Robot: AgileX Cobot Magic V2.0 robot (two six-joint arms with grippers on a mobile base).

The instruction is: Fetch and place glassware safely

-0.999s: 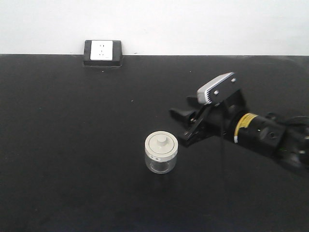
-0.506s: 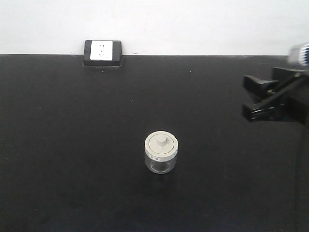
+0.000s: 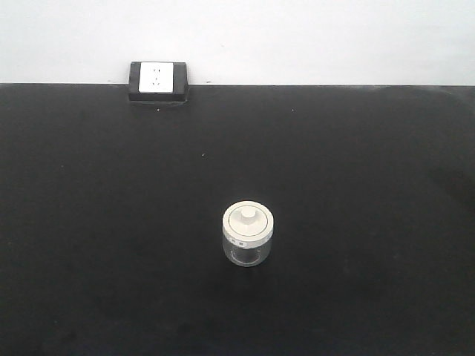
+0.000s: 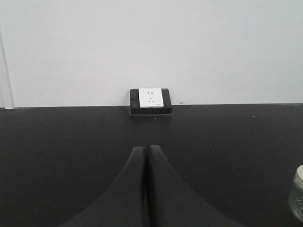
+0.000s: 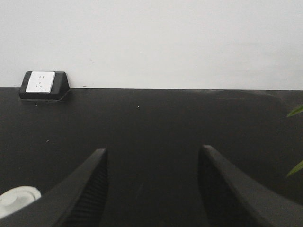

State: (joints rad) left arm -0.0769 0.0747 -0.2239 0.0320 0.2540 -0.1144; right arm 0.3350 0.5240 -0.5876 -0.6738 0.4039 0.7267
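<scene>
Black table (image 3: 111, 222), lidded jar (image 3: 248, 234) lower-left of wide-spread right gripper (image 5: 151, 189), left gripper (image 4: 147, 189) closed, empty

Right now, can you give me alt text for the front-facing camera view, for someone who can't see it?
A small clear glass jar with an off-white knobbed lid stands upright alone near the middle of a black table. A black-framed white power socket sits at the table's far edge against a white wall; no robot arm or gripper is in view.

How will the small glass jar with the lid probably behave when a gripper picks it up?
The glass jar looks squat and upright, so it probably resists tipping. Its clear smooth wall may be slippery and fragile. The off-white lid seems only resting on top, so lifting by its knob could separate them.
</scene>
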